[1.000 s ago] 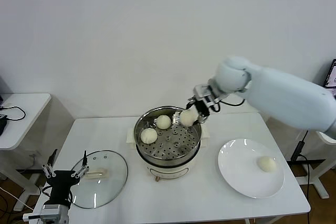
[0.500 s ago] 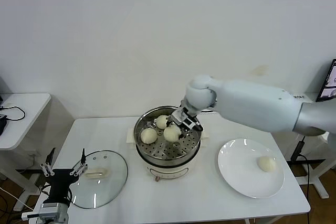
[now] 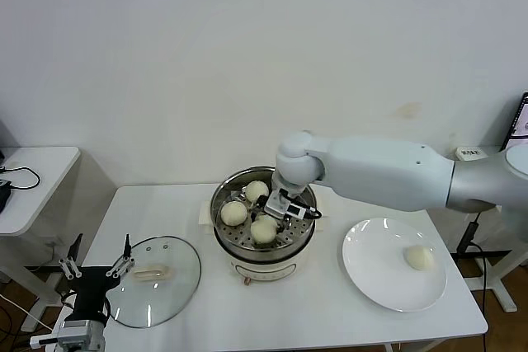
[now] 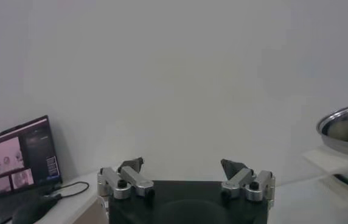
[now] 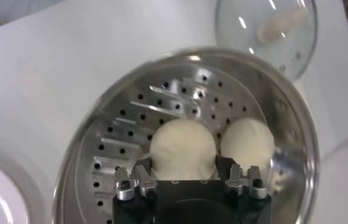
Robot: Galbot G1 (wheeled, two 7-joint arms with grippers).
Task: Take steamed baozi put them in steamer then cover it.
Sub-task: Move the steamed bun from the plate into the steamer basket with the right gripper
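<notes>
right gripper [image 3: 271, 213] sits low inside the steamer [image 3: 223, 190], fingers closed around a baozi [image 5: 182, 148] directly beneath it; left gripper [image 3: 92, 265] waits open beside the cover [image 3: 177, 282].

**Non-task items in view**

White table [image 3: 330, 311] carrying a flat white plate [image 3: 375, 274] at its right. Smaller white side table [image 3: 37, 171] at left, with black cable [image 3: 18, 177]. Laptop [image 4: 19, 159] displaying pink-toned pictures.

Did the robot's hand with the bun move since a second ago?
Yes. The right gripper has swung from above the steamer's far right rim down and leftward into the basket, bringing its baozi to the perforated floor near the front.
</notes>
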